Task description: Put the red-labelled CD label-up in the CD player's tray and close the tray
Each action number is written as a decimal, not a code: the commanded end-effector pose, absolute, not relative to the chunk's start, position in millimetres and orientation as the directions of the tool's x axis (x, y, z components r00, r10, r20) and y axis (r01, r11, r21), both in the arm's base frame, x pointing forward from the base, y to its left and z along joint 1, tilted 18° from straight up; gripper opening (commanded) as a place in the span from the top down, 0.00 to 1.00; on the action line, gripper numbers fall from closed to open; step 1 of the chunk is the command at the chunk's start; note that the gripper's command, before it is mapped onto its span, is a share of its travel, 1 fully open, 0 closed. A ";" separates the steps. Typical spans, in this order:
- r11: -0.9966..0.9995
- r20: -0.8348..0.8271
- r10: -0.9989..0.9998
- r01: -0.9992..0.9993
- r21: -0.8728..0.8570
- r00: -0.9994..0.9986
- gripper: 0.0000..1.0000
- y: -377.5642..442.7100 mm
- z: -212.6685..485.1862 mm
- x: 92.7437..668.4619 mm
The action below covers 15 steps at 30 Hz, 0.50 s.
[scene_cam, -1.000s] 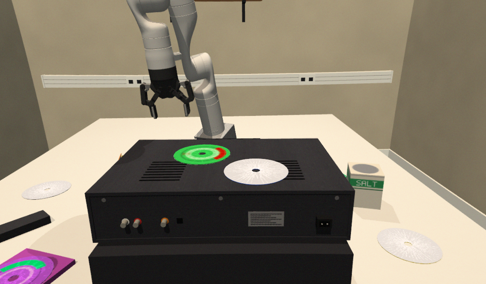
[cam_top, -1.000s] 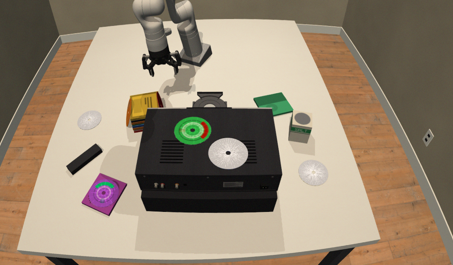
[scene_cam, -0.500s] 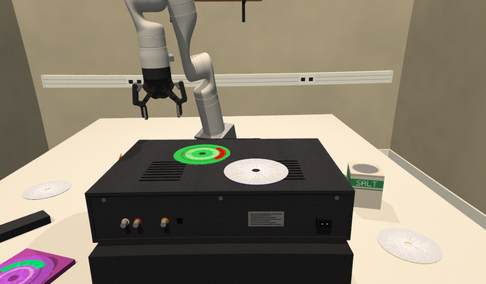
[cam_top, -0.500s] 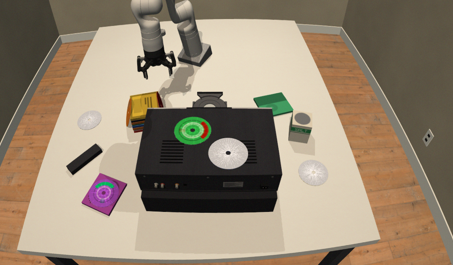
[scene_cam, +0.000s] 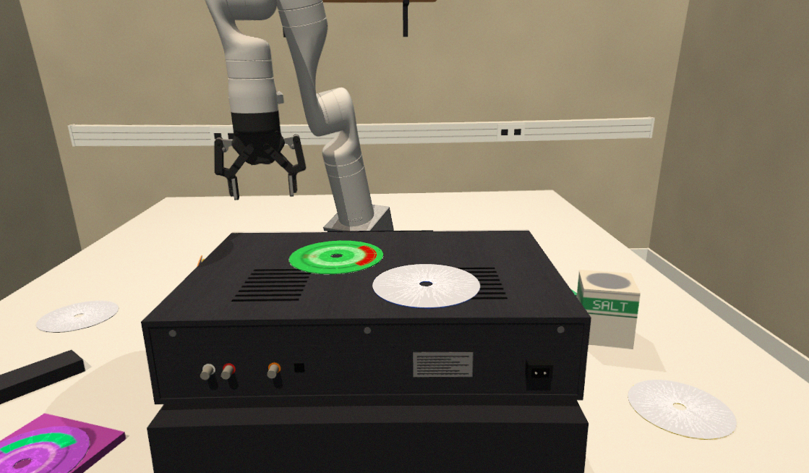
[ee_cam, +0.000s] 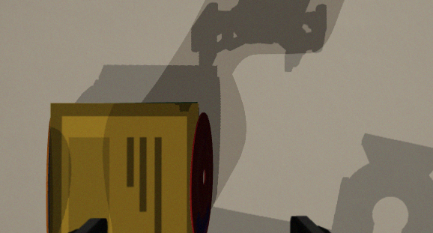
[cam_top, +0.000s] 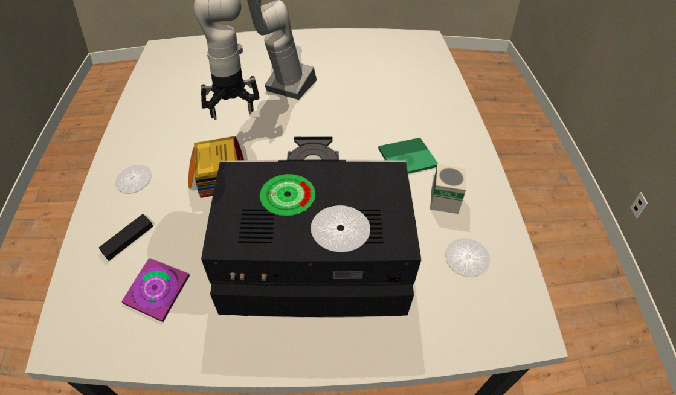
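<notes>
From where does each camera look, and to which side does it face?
Top: high on the player's rear-panel side, steeply down over the table; arm, base and tool show.
Exterior: same side, lower, facing the far wall; arm, base and tool show.
Wrist: on the arm, down past the tool's fingertips at the yellow case.
Top and exterior share the player's rear panel.
</notes>
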<state>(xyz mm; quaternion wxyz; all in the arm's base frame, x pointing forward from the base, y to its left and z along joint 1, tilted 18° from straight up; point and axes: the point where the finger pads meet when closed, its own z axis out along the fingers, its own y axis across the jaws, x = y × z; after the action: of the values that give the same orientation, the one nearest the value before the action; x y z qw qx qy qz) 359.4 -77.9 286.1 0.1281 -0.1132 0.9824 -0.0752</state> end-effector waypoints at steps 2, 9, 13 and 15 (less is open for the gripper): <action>0.960 -0.241 -0.252 -0.210 -0.187 -0.937 0.00 -82.7 287.3 360.4; 0.958 -0.242 -0.257 -0.214 -0.190 -0.936 0.00 -83.1 287.6 360.9; 0.958 -0.242 -0.257 -0.214 -0.190 -0.936 0.00 -83.2 287.5 360.8; 0.958 -0.242 -0.257 -0.214 -0.190 -0.936 0.00 -83.2 287.5 360.8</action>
<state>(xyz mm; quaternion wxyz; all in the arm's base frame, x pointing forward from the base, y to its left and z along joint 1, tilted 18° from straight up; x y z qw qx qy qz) 360.3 -79.8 286.7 0.1301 -0.1182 0.9814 -0.0776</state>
